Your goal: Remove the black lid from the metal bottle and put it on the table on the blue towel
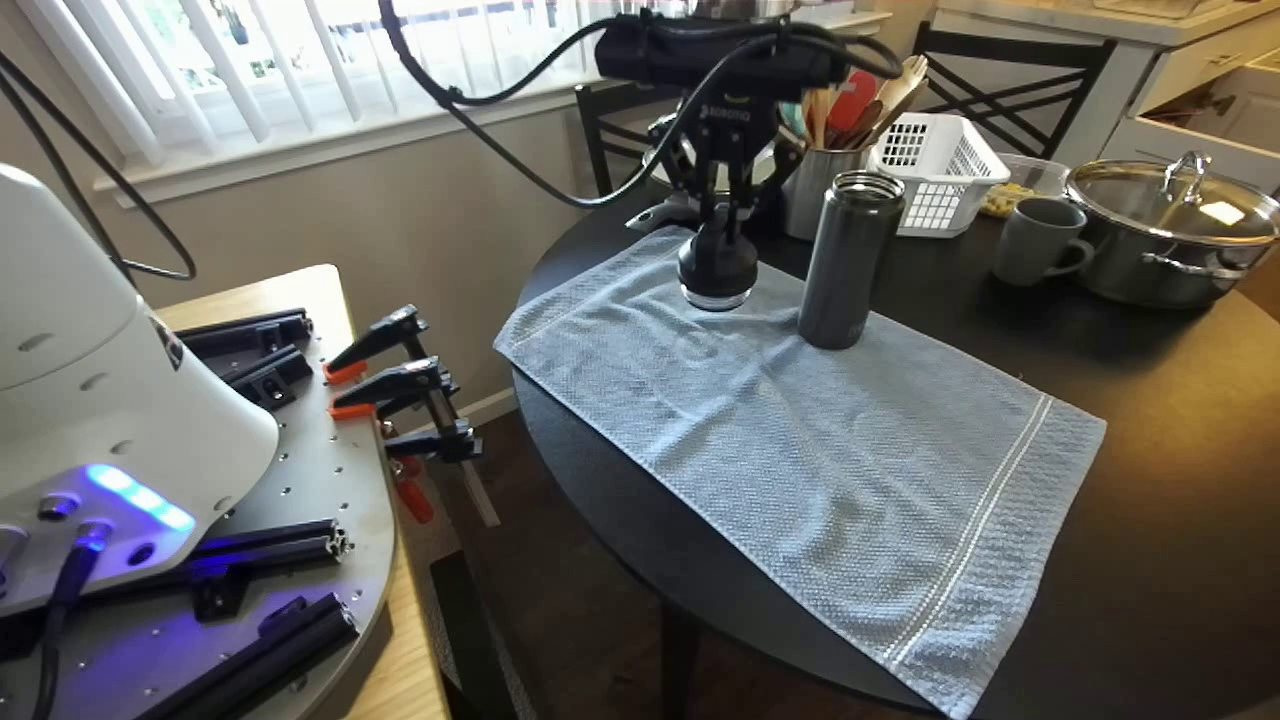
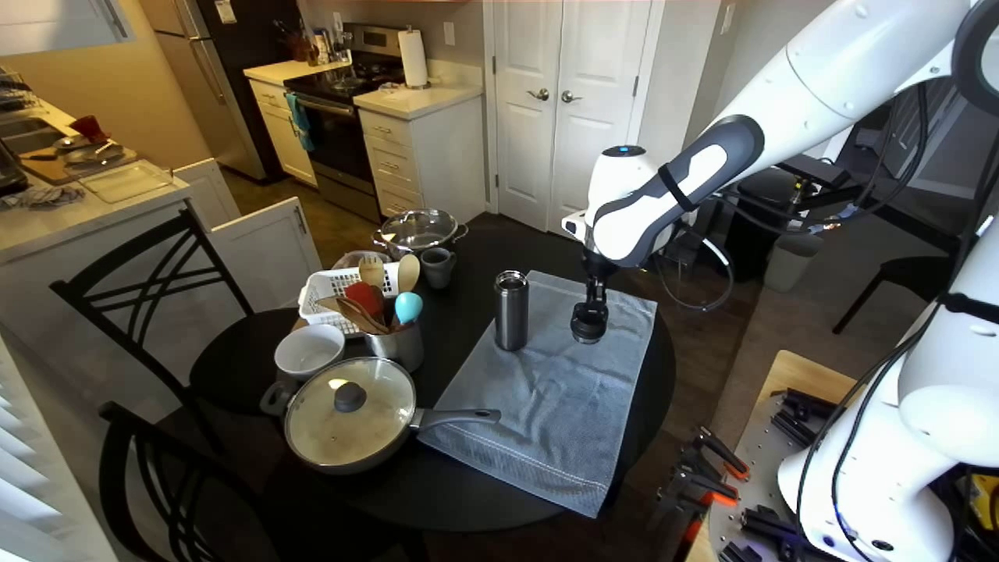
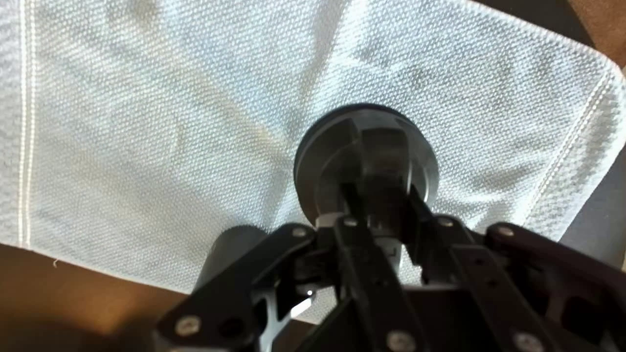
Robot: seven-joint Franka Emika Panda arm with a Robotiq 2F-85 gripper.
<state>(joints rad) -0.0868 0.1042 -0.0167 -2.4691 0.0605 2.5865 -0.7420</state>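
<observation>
The black lid [image 1: 716,265] hangs in my gripper [image 1: 724,212], knob side up, low over the blue towel [image 1: 800,450]. The lid [image 2: 589,320] and gripper [image 2: 595,300] also show in an exterior view. In the wrist view the gripper [image 3: 382,200] has its fingers around the raised middle of the lid [image 3: 332,146]. Whether the lid's underside touches the towel I cannot tell. The metal bottle [image 1: 850,265] stands upright and uncovered on the towel, beside the lid; the bottle [image 2: 511,312] shows its open neck. In the wrist view the bottle [image 3: 230,252] is mostly hidden by the gripper.
The dark table [image 1: 1180,430] bears a utensil holder [image 2: 402,346], a white basket [image 1: 945,180], a grey mug [image 1: 1035,240], a steel pot [image 1: 1160,250], a white bowl [image 2: 310,351] and a lidded pan [image 2: 351,421] whose handle reaches over the towel's edge.
</observation>
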